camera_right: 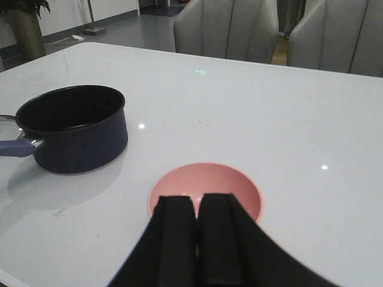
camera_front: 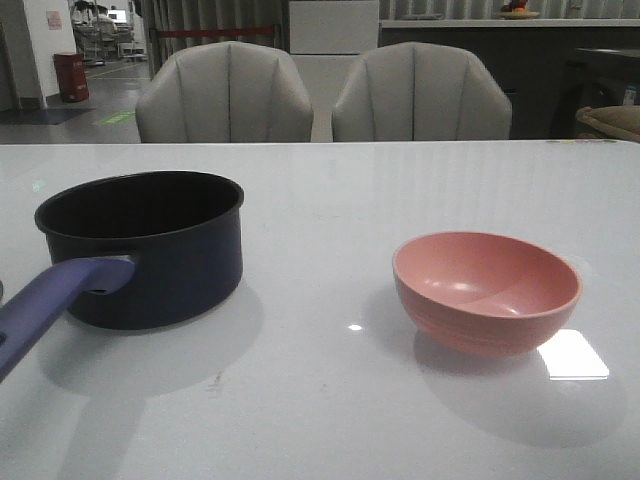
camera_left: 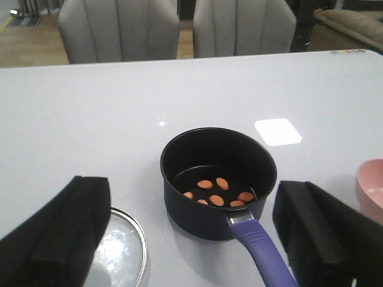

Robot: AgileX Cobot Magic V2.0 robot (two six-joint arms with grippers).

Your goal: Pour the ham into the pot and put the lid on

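Observation:
The dark navy pot (camera_front: 150, 250) with its purple-blue handle (camera_front: 45, 305) stands on the left of the white table. In the left wrist view the pot (camera_left: 203, 149) holds several orange ham pieces (camera_left: 216, 200). The clear glass lid (camera_left: 122, 251) lies flat on the table beside the pot, partly hidden behind a finger; its knob does not show. My left gripper (camera_left: 191, 191) is wide open and empty, above the near side of the pot and its handle. My right gripper (camera_right: 196, 206) is shut and empty above the near rim of the pink bowl (camera_right: 239, 188). Neither gripper shows in the front view.
The pink bowl (camera_front: 487, 290) stands on the right of the table and looks empty. Two grey chairs (camera_front: 225, 95) stand behind the table's far edge. Bare tabletop (camera_front: 320, 330) lies between pot and bowl.

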